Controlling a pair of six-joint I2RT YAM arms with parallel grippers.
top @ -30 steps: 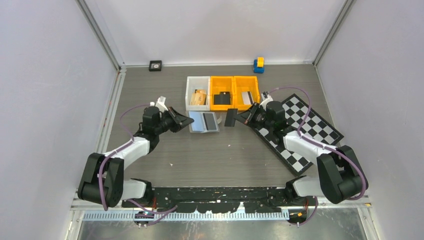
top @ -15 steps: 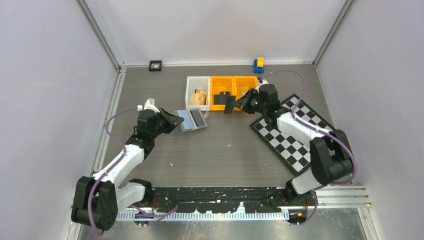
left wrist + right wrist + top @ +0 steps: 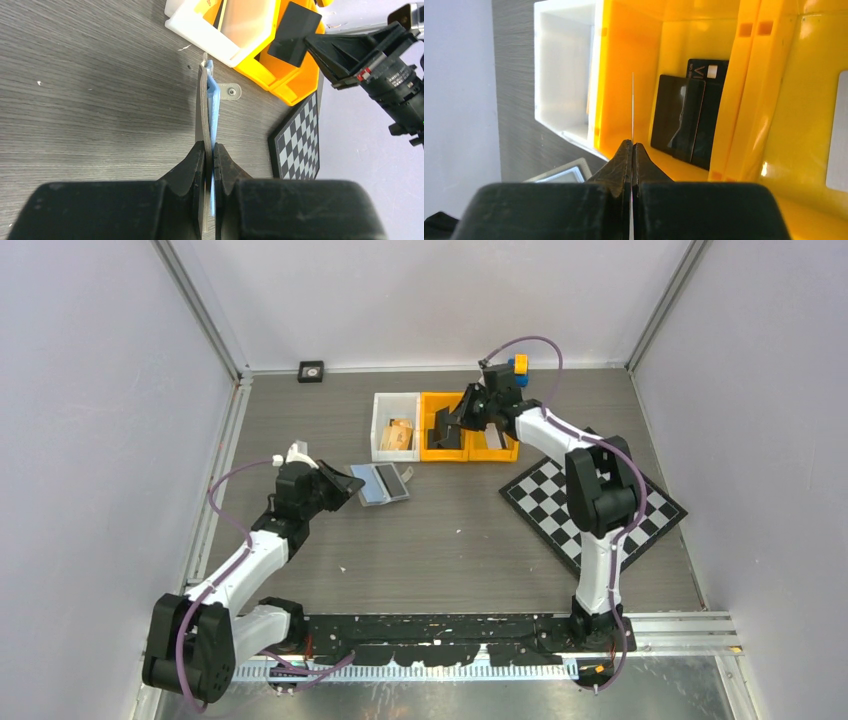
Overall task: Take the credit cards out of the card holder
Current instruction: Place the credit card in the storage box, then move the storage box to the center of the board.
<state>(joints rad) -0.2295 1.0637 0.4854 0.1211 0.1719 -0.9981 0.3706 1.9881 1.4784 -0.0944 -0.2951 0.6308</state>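
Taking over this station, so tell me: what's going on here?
The left pincer is shut on the edge of the flat grey bi-fold card holder, which is spread open. The right pincer is shut on a thin black credit card, holding it over the middle orange plastic bin, where another black card already lies.

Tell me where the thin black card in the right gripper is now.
Top view, far centre: thin black card pinched by the right gripper over the middle orange plastic bin, beside the white bin.
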